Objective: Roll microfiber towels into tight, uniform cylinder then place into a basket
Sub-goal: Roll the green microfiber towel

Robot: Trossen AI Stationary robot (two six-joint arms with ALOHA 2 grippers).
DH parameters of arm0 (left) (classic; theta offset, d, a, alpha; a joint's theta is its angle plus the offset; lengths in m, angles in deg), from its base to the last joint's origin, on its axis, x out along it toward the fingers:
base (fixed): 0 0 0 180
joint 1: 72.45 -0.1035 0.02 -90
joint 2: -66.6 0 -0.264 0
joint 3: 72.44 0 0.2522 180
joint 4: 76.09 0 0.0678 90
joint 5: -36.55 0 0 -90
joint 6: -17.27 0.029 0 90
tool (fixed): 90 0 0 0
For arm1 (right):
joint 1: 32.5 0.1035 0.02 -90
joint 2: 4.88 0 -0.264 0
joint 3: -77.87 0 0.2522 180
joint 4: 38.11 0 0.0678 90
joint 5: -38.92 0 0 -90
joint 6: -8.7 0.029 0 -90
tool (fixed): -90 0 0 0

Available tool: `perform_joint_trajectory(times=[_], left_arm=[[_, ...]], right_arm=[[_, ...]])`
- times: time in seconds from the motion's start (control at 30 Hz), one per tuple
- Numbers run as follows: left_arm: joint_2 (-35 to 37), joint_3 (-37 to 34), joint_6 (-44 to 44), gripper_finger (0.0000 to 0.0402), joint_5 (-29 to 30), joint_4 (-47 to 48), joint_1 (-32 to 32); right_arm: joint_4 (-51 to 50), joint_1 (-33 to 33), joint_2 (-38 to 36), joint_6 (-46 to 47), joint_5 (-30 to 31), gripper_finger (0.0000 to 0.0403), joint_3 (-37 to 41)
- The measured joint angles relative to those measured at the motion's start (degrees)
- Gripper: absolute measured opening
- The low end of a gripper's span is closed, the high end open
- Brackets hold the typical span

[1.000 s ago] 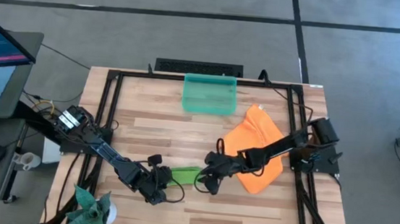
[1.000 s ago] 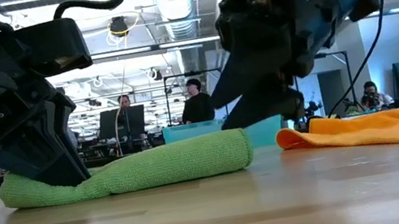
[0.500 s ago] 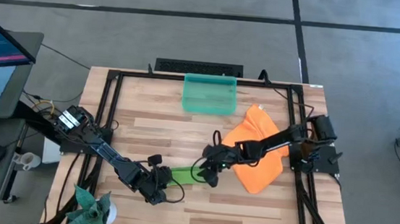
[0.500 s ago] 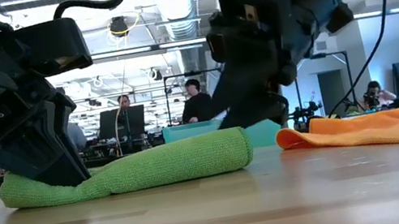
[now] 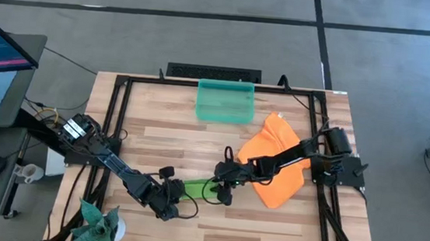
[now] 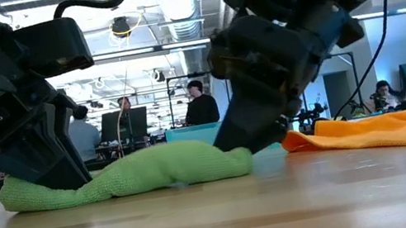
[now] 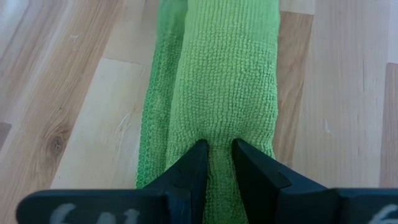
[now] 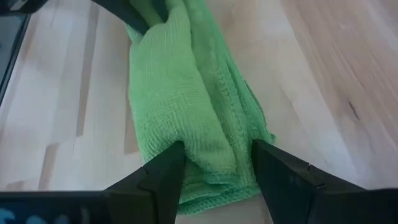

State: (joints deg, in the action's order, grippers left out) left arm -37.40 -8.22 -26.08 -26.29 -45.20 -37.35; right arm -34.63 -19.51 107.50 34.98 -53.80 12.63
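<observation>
The green towel (image 7: 217, 93) was a soft cloth with a nubbly, looped weave, matt, with a stitched hem along one edge. The orange towel (image 5: 274, 153) looked the same kind of matt cloth. The table (image 5: 167, 132) was pale wood planks, smooth with a faint sheen and visible grain. The basket (image 5: 224, 102) was translucent teal plastic. Gripper fingers (image 8: 158, 180) were dark matt plastic

Wooden table (image 5: 158, 143) carrying a teal basket (image 5: 225, 102) at its far edge, orange towel (image 5: 273, 153) lying right-front of the basket, rolled green towel (image 5: 197, 188) lying well in front of it
</observation>
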Motion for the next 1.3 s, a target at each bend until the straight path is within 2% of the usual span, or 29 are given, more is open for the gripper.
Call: perform_joint_trajectory(times=[0.17, 0.27, 0.57, 0.67, 0.87, 1.0, 1.13, 1.3], left_arm=[[0.0, 0.0, 0.0, 0.0075, 0.1, 0.1, 0.0], [0.0, 0.0, 0.0, 0.0075, 0.1, 0.3, 0.0], [0.0, 0.0, -0.8, 0.0075, 0.1, 0.4, 0.0], [0.0, 0.0, -1.9, 0.0075, 0.1, 0.4, -0.1], [0.0, 0.1, -3.9, 0.0099, -0.4, 0.3, -0.7], [0.1, 1.2, -4.5, 0.0134, -1.8, 1.8, -1.1], [1.2, 5.0, -2.9, 0.0162, -4.7, 10.1, -1.6], [6.5, 9.7, 1.0, 0.0166, -7.4, 23.8, -2.5]], right_arm=[[-0.8, 0.0, 1.8, 0.3, -0.4, 0.0208, -1.4], [-2.3, 0.1, 1.9, 0.6, -0.7, 0.0186, -1.9], [-3.7, 0.3, 2.0, 3.9, -1.7, 0.0043, -2.0], [-3.7, 0.3, 1.9, 3.8, -2.6, 0.0013, -2.0], [-3.7, 0.3, 1.9, 3.8, -2.8, 0.0032, -2.0], [-3.7, 0.3, 1.9, 3.8, -2.8, 0.0020, -1.9], [-3.7, 0.3, 1.9, 3.7, -3.0, 0.0010, -1.9], [-3.6, 0.5, 1.9, 3.7, -3.2, 0.0029, -1.9]])
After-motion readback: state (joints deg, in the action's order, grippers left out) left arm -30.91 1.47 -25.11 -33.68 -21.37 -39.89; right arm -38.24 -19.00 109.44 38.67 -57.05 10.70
